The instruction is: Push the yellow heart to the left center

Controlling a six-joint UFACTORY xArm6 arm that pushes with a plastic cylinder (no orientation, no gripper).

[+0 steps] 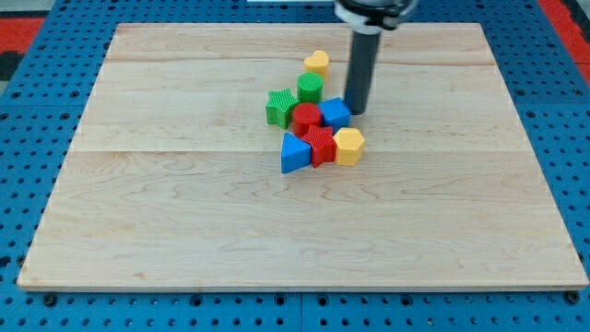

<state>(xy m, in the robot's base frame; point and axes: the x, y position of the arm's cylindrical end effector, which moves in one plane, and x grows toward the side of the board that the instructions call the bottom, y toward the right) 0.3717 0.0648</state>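
One cam only, so no 2nd view, no shared area. Set high beyond the board's [184,267] near edge, tilted down and looking across it; far edge reads narrower than near edge. Mid range: whole board in frame, strip of blue pegboard [28,138] around it. My tip [356,112] sits above center, slightly to view's right. Rod enters from view's top, mount cropped. Block cluster [316,131] just left of and below tip.
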